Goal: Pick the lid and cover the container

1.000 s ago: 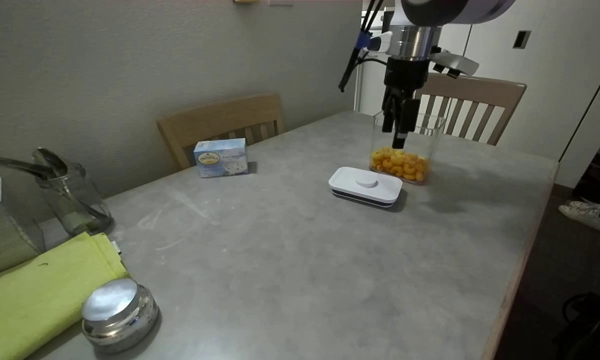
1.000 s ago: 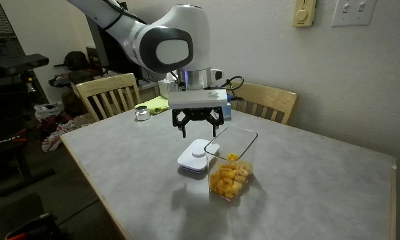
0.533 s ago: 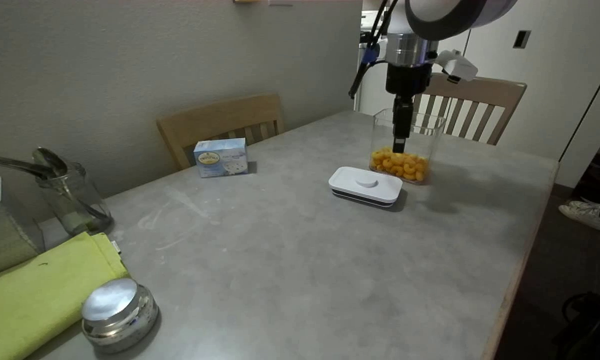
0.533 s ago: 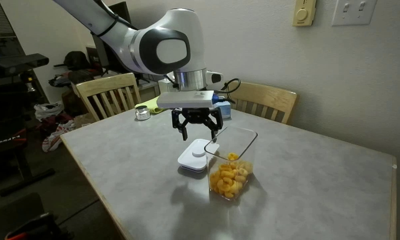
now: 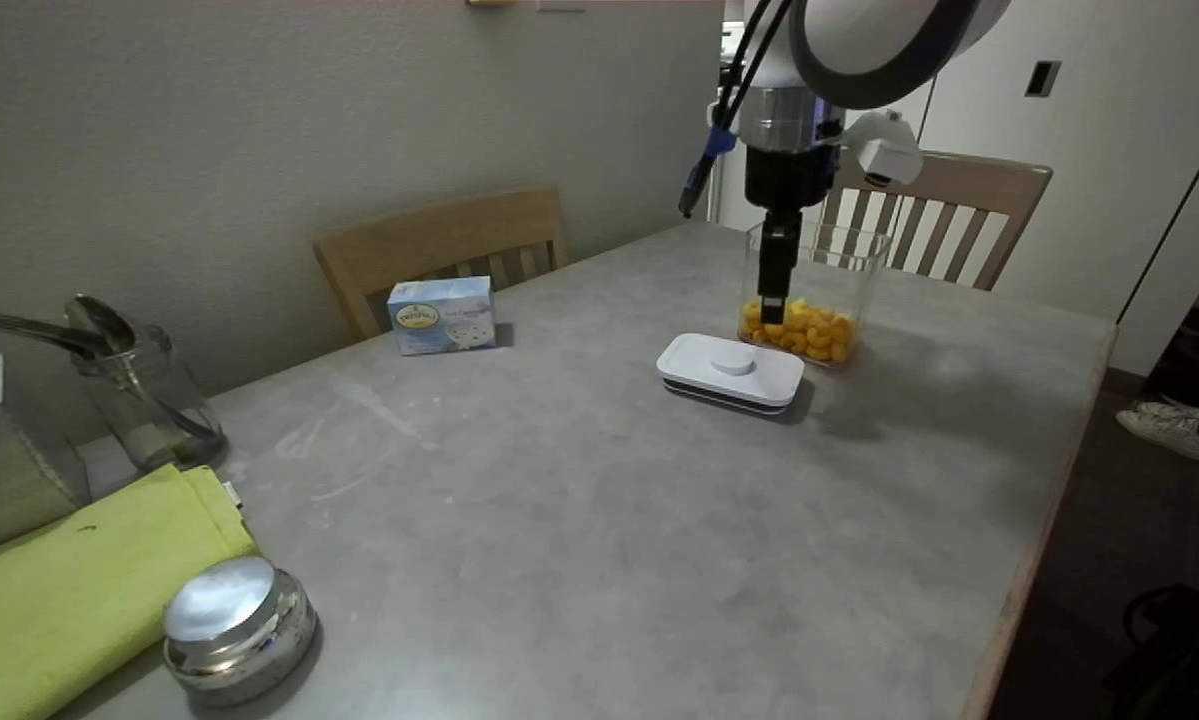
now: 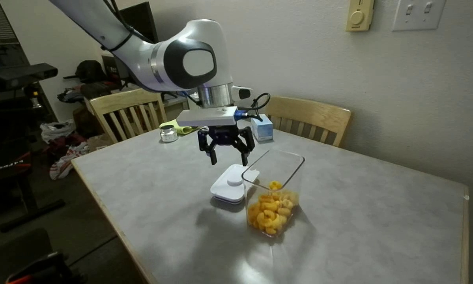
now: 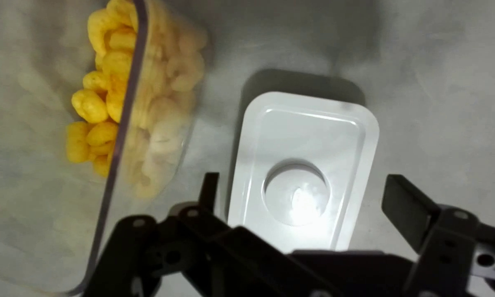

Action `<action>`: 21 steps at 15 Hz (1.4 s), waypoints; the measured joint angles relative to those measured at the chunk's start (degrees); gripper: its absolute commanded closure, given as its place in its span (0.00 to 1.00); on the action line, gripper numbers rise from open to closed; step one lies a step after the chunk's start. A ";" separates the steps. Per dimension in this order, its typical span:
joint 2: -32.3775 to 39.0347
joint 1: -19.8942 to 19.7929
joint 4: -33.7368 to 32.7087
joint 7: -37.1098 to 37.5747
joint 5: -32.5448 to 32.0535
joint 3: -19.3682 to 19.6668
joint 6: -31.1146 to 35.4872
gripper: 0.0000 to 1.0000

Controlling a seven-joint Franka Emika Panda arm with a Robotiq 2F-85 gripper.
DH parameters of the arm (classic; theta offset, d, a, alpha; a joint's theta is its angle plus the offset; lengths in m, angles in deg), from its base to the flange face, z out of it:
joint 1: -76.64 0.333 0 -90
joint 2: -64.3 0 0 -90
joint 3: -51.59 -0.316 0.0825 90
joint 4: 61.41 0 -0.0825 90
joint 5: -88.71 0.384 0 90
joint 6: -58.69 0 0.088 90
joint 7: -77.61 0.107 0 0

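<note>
The lid (image 5: 694, 362) is a flat white rounded rectangle with a round knob in its middle. It lies on the table, knob up, also in an exterior view (image 6: 225, 190) and the wrist view (image 7: 309, 126). The clear container (image 6: 294, 174) stands upright and open-topped close beside it, with orange-yellow pieces inside; its rim also shows in the wrist view (image 7: 127, 103). My gripper (image 6: 229, 162) is open and empty, above the lid. In the wrist view the gripper (image 7: 303, 187) has its fingers on either side of the lid's width. The lid's near end is hidden behind the gripper.
A white-and-blue tea box (image 5: 444, 318) stands near the wall side. A silver jar (image 5: 239, 630), a yellow-green cloth (image 5: 99, 590), and a glass jar with cutlery (image 5: 154, 400) are at the far end from the container. Wooden chairs (image 6: 307, 122) stand at the table edges.
My gripper has turned about its vertical axis, come lower and moved sideways over the lid. It stays open. The lid and the container have not moved.
</note>
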 measured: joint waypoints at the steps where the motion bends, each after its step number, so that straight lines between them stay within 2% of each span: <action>1: 0.94 0.13 -0.46 0.44 -0.41 -0.06 0.07 0.00; 10: 11.73 -0.07 -7.02 0.93 -1.30 -0.08 2.75 0.00; 16: 14.05 -0.05 -10.87 0.93 -1.30 -0.75 2.77 0.00; 21: 14.72 -1.07 -12.97 0.77 1.26 -3.52 2.50 0.00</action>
